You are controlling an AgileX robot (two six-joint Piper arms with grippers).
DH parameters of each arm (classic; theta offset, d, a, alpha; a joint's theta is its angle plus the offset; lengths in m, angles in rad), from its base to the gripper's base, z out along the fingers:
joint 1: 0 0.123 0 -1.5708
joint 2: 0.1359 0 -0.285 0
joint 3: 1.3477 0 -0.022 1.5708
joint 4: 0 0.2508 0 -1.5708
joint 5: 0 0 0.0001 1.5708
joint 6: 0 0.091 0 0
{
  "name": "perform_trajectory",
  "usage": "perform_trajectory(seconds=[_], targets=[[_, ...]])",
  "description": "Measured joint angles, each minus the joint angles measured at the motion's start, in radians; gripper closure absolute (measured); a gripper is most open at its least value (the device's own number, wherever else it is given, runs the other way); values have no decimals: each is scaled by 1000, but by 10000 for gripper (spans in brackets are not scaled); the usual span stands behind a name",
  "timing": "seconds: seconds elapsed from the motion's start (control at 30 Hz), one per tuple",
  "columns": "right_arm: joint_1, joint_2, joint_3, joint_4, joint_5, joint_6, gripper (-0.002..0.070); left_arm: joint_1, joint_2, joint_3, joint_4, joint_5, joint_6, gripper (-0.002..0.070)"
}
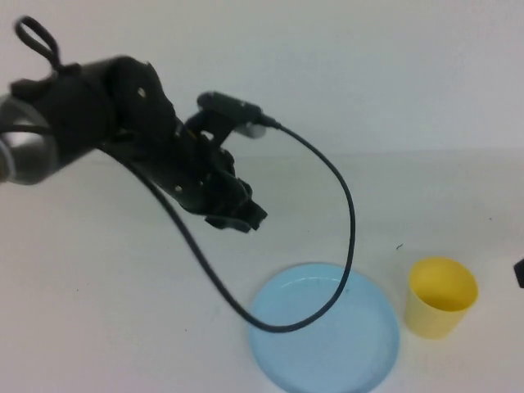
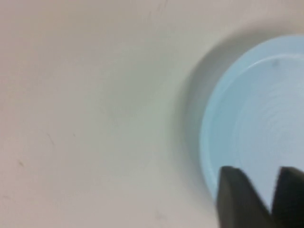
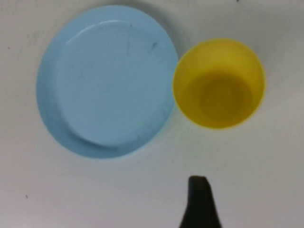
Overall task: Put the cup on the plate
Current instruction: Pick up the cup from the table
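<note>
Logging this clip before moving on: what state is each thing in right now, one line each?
cup: upright, empty, on the table beside the plate, not held.
plate: flat on the table, nothing on it.
left gripper: above the plate's edge, fingers slightly apart, holding nothing.
right gripper: near the cup, holding nothing.

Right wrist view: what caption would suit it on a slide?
Empty yellow cup stands upright beside the blue plate, right gripper hanging above the table.

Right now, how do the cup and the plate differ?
The cup is yellow, the plate light blue. The cup is tall and narrow, the plate flat, shallow-rimmed and much wider. The cup sits on the table right of the plate, not on it. Both are empty and ungripped: the left gripper hovers at the plate's edge, the right gripper near the cup.
</note>
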State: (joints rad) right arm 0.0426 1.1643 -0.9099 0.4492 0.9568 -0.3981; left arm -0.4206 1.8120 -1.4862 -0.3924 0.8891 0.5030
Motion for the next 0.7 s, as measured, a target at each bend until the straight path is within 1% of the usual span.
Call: perform_trajectory(seconds=[0.03,0.07,0.1,0.13,0.2,0.3,0.4,0.57,0.7], targets=[[24,41,-37,-19,8,16,207,0,-47,0,0,11,20,537],[52,85,-73,-48,18,35,211,-2,-94,0,-4,21,39,584],[81,121,-108,-79,29,60,213,-4,-143,0,-20,33,60,615],[110,165,-140,-125,44,86,215,-11,-192,7,-39,37,79,636],[156,250,-193,-210,65,133,216,-23,-277,29,-51,41,99,657],[210,351,-261,-307,80,184,216,-33,-411,91,-36,37,101,669],[235,431,-323,-339,82,204,216,-33,-551,191,-24,-14,96,672],[243,532,-380,-386,83,211,216,-33,-771,350,0,-62,88,673],[243,593,-398,-409,83,212,216,-33,-880,394,2,-59,82,673]])
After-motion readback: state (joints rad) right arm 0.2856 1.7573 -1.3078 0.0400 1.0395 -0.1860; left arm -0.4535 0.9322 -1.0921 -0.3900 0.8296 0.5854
